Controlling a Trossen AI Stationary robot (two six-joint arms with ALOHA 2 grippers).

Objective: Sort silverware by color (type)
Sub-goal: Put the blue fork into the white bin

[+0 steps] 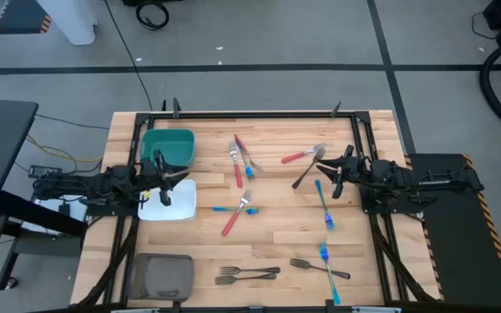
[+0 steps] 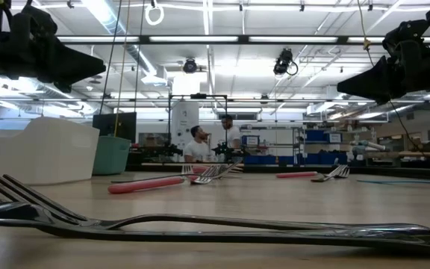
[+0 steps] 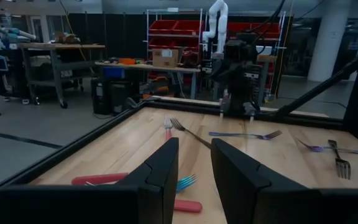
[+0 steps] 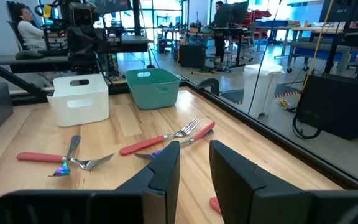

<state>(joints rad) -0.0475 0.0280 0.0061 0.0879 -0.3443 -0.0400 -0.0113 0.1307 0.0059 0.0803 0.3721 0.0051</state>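
Silverware (image 1: 243,181) scattered mid-table, left gripper (image 1: 165,183) and right gripper (image 1: 330,176) parted, empty, at opposite edges

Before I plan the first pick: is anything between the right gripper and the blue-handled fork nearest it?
Nothing visible. The right gripper hangs open above bare wood, and the blue-handled fork lies beside it, uncovered. The left gripper waits open over the white bin.

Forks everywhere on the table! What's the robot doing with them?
Nothing is being held yet. The left gripper hangs open over the white bin, and the right gripper hangs open near a blue fork. Red, blue and grey forks lie scattered on the table; none shows in a bin.
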